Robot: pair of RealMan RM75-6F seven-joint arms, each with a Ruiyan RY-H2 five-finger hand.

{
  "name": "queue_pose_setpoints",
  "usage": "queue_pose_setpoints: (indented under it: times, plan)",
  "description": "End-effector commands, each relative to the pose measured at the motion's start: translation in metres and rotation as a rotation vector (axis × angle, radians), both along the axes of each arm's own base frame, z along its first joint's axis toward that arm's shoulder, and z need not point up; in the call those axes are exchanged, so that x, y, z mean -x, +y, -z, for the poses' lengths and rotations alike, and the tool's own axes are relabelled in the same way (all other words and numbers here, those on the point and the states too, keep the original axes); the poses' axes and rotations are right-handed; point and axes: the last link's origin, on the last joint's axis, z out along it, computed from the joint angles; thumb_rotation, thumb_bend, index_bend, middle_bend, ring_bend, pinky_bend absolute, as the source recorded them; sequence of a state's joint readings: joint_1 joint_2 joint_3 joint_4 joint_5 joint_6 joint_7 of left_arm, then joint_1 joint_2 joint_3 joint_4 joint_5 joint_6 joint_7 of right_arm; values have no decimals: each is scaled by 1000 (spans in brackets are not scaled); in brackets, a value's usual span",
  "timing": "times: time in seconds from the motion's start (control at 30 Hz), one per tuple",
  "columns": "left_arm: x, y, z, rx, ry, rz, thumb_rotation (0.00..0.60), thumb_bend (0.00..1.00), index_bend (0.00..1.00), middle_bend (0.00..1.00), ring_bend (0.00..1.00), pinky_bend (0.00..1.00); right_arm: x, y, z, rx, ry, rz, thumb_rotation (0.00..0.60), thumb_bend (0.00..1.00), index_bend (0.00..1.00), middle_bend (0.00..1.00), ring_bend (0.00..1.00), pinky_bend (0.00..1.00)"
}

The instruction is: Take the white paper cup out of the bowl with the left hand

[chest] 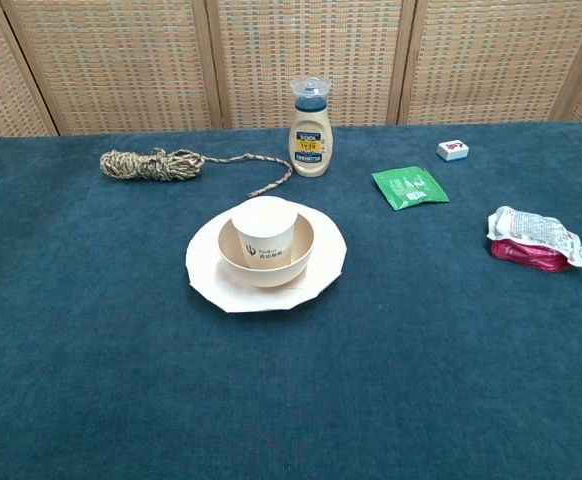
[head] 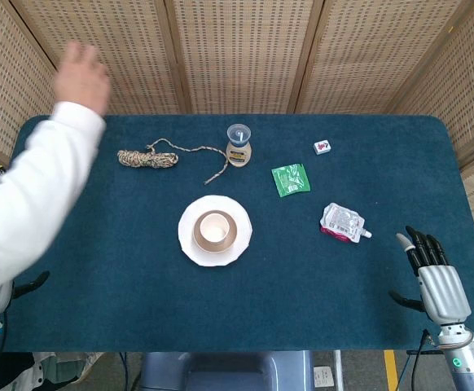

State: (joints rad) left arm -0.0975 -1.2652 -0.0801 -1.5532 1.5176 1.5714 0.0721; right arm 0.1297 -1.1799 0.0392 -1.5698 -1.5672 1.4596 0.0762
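Note:
The white paper cup [chest: 264, 233] stands upright in a tan bowl [chest: 302, 259], and the bowl sits on a white plate [chest: 209, 283] at the table's middle. From above, the cup [head: 214, 228] shows its open mouth. My left hand [head: 30, 283] is at the table's near left edge, far from the bowl. Only a dark fingertip shows there; a person's white sleeve hides the other fingers. At the near right edge lies my right hand [head: 435, 275], fingers straight and apart, holding nothing. The chest view shows neither hand.
A person's arm [head: 33, 204] in a white sleeve reaches across the left side of the table. Behind the plate lie a coil of rope [head: 147, 159] and a sauce bottle [head: 239, 147]. To the right are a green packet [head: 290, 179], a small white tile [head: 322, 147] and a pouch [head: 344, 222].

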Motion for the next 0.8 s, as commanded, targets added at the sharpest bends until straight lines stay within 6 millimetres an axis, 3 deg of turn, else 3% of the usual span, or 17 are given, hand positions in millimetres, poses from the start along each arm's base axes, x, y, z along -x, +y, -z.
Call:
queue_pose_setpoints:
  times: [0.03,0.5,0.67,0.8]
  plan:
    - [0,0,0,0,0,0,600,135,0,0,0,0,0,0,0,0,0,0,600,61,0,0,0,0]
    - [-4,2,3,16,12,7,600,135,0,0,0,0,-1,-1,-2,1,-15,2,600,61,0,0,0,0]
    - [-18,16,5,37,35,44,600,135,0,0,0,0,1,-2,-3,2,-24,10,600,61,0,0,0,0]
    - [-41,40,4,69,57,95,600,135,35,0,0,0,2,-3,-6,6,-33,15,600,61,0,0,0,0]
